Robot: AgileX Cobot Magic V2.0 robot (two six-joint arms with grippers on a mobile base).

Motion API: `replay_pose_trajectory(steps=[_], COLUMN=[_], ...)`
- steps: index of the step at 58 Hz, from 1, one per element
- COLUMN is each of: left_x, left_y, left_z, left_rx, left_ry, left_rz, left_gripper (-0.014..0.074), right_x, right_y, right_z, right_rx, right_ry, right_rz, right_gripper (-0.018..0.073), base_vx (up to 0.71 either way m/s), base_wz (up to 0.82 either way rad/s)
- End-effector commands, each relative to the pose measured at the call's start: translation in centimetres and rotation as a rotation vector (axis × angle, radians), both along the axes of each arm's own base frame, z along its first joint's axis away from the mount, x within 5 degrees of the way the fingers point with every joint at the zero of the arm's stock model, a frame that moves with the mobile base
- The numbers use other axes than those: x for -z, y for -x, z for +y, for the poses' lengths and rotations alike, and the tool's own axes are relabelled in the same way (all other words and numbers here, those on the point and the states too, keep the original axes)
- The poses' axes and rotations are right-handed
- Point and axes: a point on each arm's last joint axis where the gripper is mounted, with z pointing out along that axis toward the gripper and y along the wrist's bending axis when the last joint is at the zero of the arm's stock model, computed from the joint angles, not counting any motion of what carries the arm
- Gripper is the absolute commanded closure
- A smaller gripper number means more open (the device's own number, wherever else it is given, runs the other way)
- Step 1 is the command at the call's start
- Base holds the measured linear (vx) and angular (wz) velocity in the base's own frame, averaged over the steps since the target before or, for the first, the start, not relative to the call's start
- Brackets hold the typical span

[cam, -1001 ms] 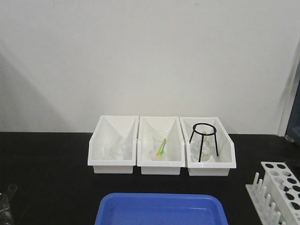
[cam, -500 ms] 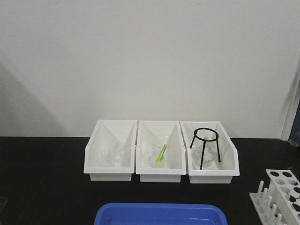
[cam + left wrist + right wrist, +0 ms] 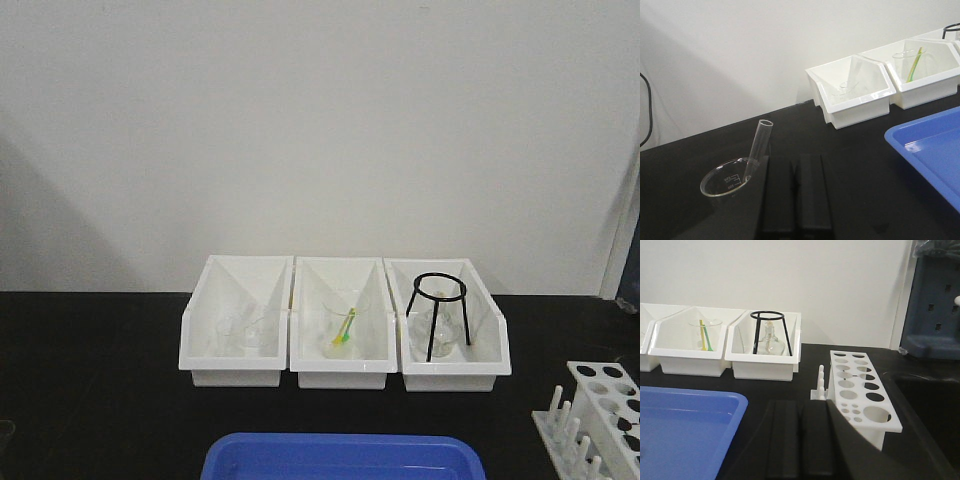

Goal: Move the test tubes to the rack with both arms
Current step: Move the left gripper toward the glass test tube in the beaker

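One test tube (image 3: 760, 142) leans mouth-up in a glass beaker (image 3: 722, 181), just left of my left gripper (image 3: 796, 165). The beaker's printed scale is too faint to read. Those fingers sit pressed together, gripping nothing. The rack (image 3: 862, 390) stands just right of the right gripper (image 3: 801, 410) (fingers likewise closed and empty), with its near corner hidden behind the gripper's body. A blue tray (image 3: 685, 425) lies to the left, cut off by the frame.
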Motion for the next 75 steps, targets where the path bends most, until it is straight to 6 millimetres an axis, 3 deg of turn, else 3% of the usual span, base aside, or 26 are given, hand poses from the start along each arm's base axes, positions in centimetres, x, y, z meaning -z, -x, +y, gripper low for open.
replay_pose_trajectory(steps=[1,28,39,46,51,59,66,70,75], left_x=[0.1,-0.9,-2.5,-4.1,-6.5,-11.7,-16.7,-19.3,-21.1], left_y=[0.0,0.1,0.4,0.8,1.4,1.8,1.1,-0.4,-2.8], left_z=[0.0,0.1,0.2,0.5,0.6,0.5,0.3,0.1,-0.3], left_rx=[0.000,0.001,0.003,0.015,0.030,0.027,0.019,0.017,0.013], left_ry=[0.022,0.179,0.210,0.328,0.408,0.317,0.248,0.240,0.234], left_rz=[-0.066,-0.125,-0.304,-0.404,-0.425,-0.436,-0.442,-0.425,-0.381], left_gripper=[0.0617,0.0617,0.0617,0.0617,0.0617,0.0617,0.0617,0.0617,0.0617], right_x=[-0.4,-0.6,-2.7,-5.5,-8.2,-13.9,-18.2,-19.9,-21.3], right_y=[0.0,0.0,0.4,1.1,1.6,1.2,-0.8,-2.4,-5.0], right_z=[0.0,0.1,0.2,0.1,0.0,0.0,0.1,0.1,0.1], right_rx=[-0.003,-0.004,-0.021,-0.021,-0.017,-0.008,-0.006,-0.007,-0.006], right_ry=[0.009,0.009,-0.003,-0.072,-0.071,-0.021,-0.014,-0.016,-0.016], right_rz=[-0.071,-0.094,-0.332,-0.455,-0.480,-0.482,-0.469,-0.447,-0.410], right_gripper=[0.0567,0.0567,0.0567,0.0567,0.0567,0.0567,0.0567,0.0567,0.0567], base_vx=[0.00,0.00,0.00,0.00,0.00,0.00,0.00,0.00,0.00], base_wz=[0.00,0.00,0.00,0.00,0.00,0.00,0.00,0.00,0.00])
